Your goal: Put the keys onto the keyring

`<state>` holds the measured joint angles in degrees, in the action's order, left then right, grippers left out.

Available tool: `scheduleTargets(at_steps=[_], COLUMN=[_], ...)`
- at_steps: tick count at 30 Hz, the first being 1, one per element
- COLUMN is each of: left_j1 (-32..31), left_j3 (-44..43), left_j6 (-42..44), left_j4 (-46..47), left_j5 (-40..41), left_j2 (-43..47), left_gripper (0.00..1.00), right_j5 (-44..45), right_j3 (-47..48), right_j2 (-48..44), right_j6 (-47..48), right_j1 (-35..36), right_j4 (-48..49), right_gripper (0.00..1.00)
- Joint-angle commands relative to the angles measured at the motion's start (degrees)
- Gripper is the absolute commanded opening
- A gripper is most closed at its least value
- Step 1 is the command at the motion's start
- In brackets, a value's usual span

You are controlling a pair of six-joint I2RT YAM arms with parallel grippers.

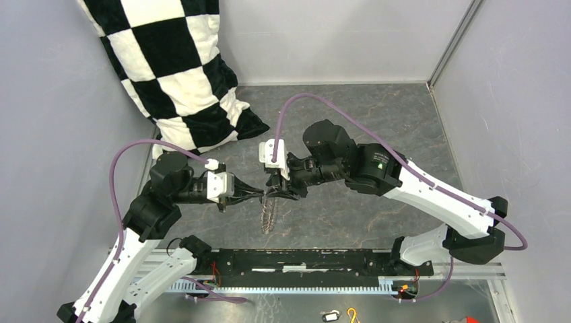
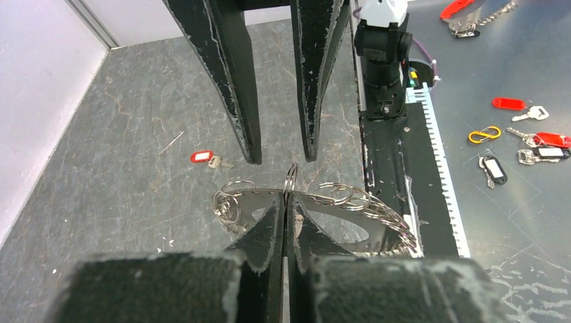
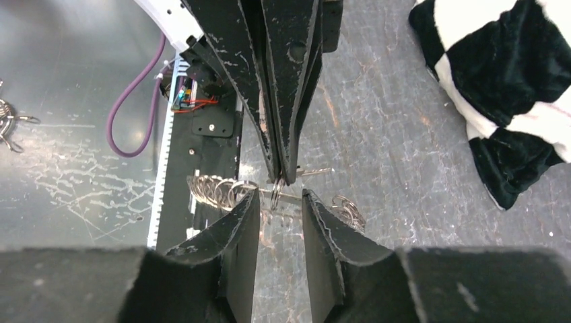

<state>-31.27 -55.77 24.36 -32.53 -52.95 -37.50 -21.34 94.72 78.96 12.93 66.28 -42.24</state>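
Observation:
The keyring (image 2: 314, 202) is a thin grey metal hoop fringed with small split rings. It hangs edge-on above the table (image 1: 268, 217). My left gripper (image 2: 288, 196) is shut on the hoop's upper rim, with one small ring standing up at its tips. My right gripper (image 3: 281, 195) faces it head-on, open, its fingertips either side of that small ring and not touching it. From above, the left gripper (image 1: 262, 194) and the right gripper (image 1: 279, 191) meet tip to tip. A key with a red head (image 2: 202, 157) lies flat on the table beyond the hoop.
The checkered pillow (image 1: 176, 67) leans in the back left corner. The black base rail (image 1: 303, 261) runs along the near edge. On the metal shelf (image 2: 532, 222) in front of it lie red-tagged keys (image 2: 508, 103), a yellow hook (image 2: 485, 134) and a dark tag (image 2: 495, 168).

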Motion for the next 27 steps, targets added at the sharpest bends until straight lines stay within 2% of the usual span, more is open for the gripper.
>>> scheduleTargets(at_steps=[1, 15, 17, 22, 27], left_j1=[0.0, 0.0, 0.0, 0.0, 0.0], left_j3=[-2.5, -2.0, -1.9, -1.7, -1.7], left_j6=[3.8, 5.5, 5.8, 5.9, 7.5], left_j4=[0.6, 0.6, 0.6, 0.6, -1.1], left_j5=[0.3, 0.2, 0.1, -0.5, -0.9], left_j2=[0.1, -0.1, 0.0, 0.2, 0.6], left_gripper=[0.02, 0.02, 0.02, 0.02, 0.02], right_j5=[0.0, -1.3, -0.6, 1.0, 2.2], right_j3=[3.2, 2.6, 2.5, 1.1, -0.2], right_j2=[0.3, 2.9, 2.9, 2.2, 0.8], right_j6=[0.7, -0.5, -0.5, -0.6, -0.2], right_j1=[0.2, 0.2, 0.2, 0.3, 0.2], right_j4=[-1.5, -0.2, 0.3, 2.3, 3.6], right_gripper=[0.34, 0.27, 0.24, 0.02, 0.00])
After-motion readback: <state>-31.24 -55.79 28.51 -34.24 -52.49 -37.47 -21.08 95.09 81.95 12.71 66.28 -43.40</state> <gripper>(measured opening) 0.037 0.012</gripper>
